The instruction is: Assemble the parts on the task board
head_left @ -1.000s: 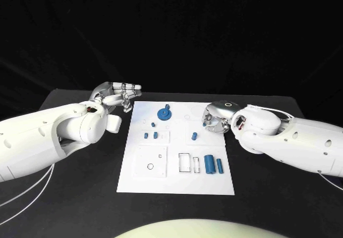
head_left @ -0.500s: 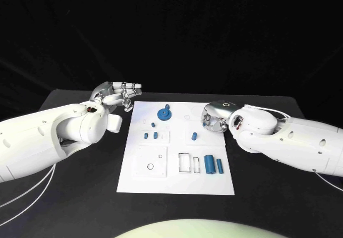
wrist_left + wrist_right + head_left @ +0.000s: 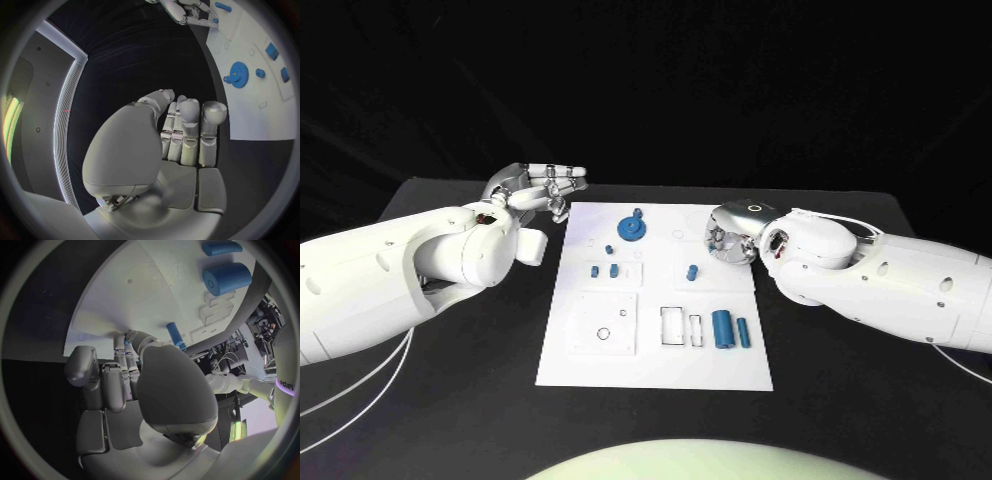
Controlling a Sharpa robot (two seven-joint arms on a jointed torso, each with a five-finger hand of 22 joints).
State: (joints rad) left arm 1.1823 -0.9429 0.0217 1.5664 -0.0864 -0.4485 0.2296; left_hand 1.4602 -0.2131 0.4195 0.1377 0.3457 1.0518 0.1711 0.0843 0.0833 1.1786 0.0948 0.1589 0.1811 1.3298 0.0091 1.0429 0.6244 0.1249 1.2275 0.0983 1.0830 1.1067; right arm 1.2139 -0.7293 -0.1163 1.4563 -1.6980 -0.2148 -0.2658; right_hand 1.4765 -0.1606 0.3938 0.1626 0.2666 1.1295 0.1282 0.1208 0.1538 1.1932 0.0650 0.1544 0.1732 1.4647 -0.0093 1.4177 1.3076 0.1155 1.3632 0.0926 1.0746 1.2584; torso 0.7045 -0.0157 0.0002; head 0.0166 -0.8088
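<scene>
Black table (image 3: 459,395) against a dark backdrop, bearing one white task board (image 3: 661,372) at its middle. Left hand (image 3: 542,186): raised over the table just beside the board's far left corner, fingers held side by side and curled slightly over the palm, nothing in them. Right hand (image 3: 730,243): low at the board's right edge near the far end, fingers curled down toward the board surface; whether they hold anything cannot be told. Parts on the board, by size: blue gear (image 3: 632,232) near the far end with a small blue piece just beyond it; large blue cylinder (image 3: 723,330) near the right edge, beside two outlined slots; slim blue bar (image 3: 744,334) just right of that cylinder; short blue peg (image 3: 691,271) at mid-board near the right hand; two small blue pegs (image 3: 603,271) side by side left of centre.
</scene>
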